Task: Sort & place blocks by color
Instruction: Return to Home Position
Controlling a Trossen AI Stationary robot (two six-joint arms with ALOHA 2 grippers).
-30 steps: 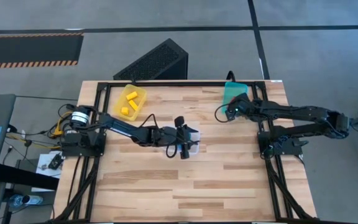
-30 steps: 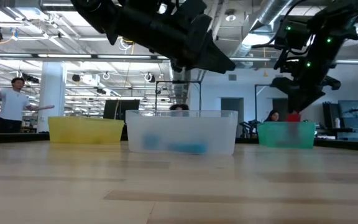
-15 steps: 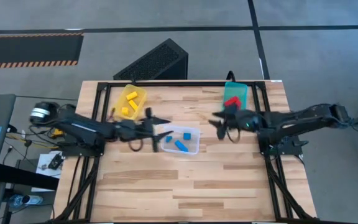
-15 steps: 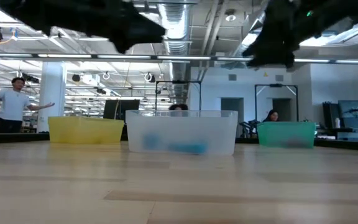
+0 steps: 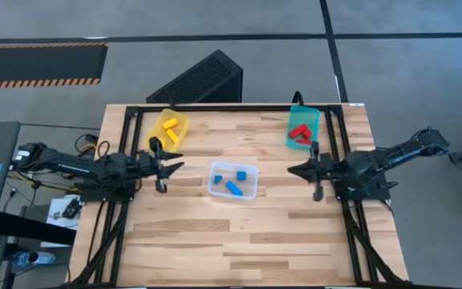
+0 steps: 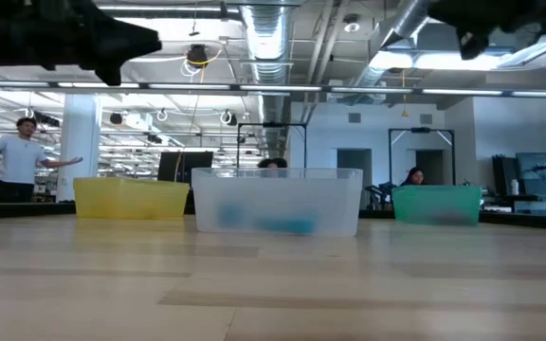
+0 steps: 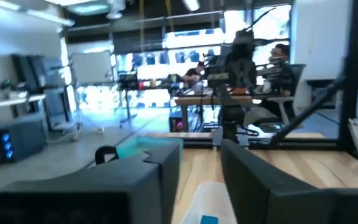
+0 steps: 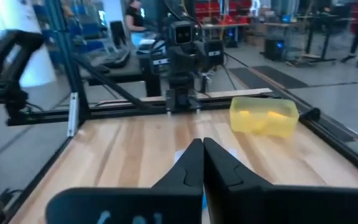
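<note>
Three blue blocks, one clear bin — centre.

Overhead looks straight down, low looks level; both share clear bin.

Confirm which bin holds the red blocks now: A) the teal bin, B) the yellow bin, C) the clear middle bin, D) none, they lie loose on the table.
A: the high view shows the red blocks lying inside the teal bin.
</note>
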